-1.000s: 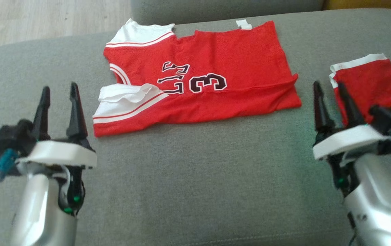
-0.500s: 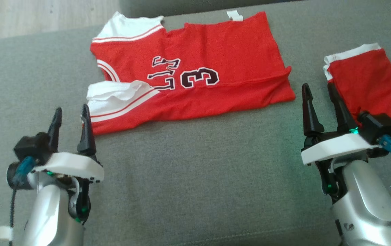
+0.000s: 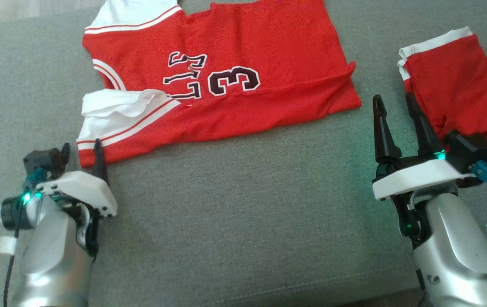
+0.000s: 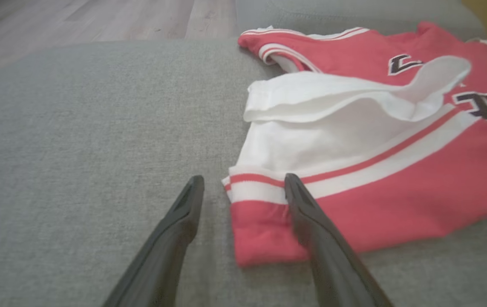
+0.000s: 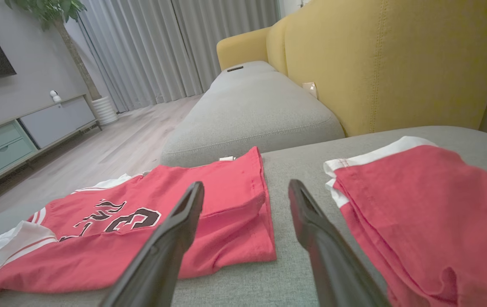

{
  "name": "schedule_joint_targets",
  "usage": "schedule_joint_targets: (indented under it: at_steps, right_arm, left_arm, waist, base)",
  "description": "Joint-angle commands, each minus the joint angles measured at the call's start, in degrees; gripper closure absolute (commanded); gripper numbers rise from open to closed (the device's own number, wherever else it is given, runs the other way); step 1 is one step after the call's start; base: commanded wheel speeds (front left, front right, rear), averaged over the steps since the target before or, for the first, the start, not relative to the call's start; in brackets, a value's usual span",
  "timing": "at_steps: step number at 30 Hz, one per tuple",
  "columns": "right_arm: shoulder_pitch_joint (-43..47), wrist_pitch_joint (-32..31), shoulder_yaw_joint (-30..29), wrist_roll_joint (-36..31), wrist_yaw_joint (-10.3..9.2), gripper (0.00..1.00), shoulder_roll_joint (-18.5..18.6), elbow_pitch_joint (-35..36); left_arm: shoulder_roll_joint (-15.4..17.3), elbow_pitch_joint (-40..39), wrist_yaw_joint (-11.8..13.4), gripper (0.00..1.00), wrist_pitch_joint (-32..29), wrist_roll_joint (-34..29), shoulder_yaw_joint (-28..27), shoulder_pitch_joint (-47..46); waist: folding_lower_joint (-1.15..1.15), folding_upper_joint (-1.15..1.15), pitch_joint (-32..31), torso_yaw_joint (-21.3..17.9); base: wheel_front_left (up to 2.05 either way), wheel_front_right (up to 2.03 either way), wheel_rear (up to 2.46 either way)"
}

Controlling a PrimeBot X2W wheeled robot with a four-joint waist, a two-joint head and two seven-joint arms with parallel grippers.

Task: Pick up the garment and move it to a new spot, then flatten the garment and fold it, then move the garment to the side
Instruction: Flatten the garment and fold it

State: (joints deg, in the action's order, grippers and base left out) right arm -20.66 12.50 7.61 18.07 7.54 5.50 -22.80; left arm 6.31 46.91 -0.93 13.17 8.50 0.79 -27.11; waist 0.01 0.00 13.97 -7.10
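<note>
The garment is a red jersey with white trim and a dark "3", lying spread on the grey sofa cushion. My left gripper is open at its near left corner. In the left wrist view the left gripper straddles the edge of the garment, one finger over the red hem and the other over bare cushion. My right gripper is open and holds nothing, just off the jersey's near right corner. In the right wrist view the right gripper points past the garment.
A second red piece with a white band lies folded at the right, close to my right gripper; it shows again in the right wrist view. A yellow sofa back and another grey cushion stand beyond. Wooden floor lies past the cushion's far edge.
The head camera has tilted, shifting the whole picture. My left gripper has come lower and closer, reaching the jersey's near left corner. The right gripper has barely moved.
</note>
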Motion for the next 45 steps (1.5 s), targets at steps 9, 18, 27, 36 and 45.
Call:
schedule_joint_targets:
  at_steps: [9, 18, 27, 36, 45]
  right_arm:
    - [-2.6, -0.6, 2.3, -0.1, -0.05, 0.0, -0.5, 3.0]
    - [-3.0, -3.6, 0.5, -1.4, -0.05, 0.0, -0.4, 1.4]
    - [-6.1, -10.1, -4.9, -4.0, -0.05, 0.0, -1.7, -4.6]
    - [-11.6, -15.8, -9.8, -4.8, -0.05, 0.0, -2.5, -14.8]
    - [-17.9, -18.7, -11.0, -2.3, -0.05, 0.0, -2.6, -25.9]
  left_arm:
    - [5.0, 11.4, 0.6, 0.0, -6.5, -3.2, 1.4, -7.8]
    - [4.3, 10.8, -1.8, 1.0, -0.2, -2.0, 2.2, -11.0]
    - [2.7, -6.7, -2.1, 1.0, 1.8, -3.1, 3.6, -8.3]
    - [2.0, -13.4, -3.1, 1.0, 1.8, -4.3, 6.1, -5.3]
    - [1.4, -14.7, -3.7, 1.0, 1.8, -4.4, 7.5, -5.0]
  waist:
    - [-0.01, 0.0, 1.5, -1.0]
    - [-0.01, 0.0, 1.3, 0.5]
    - [-0.01, 0.0, 1.3, 4.1]
    - [-0.01, 0.0, 2.6, 6.8]
    - [-0.01, 0.0, 4.1, 8.3]
  base:
    - [0.0, 0.0, 0.0]
    - [0.0, 0.0, 0.0]
    - [0.0, 0.0, 0.0]
    - [0.0, 0.0, 0.0]
    - [0.0, 0.0, 0.0]
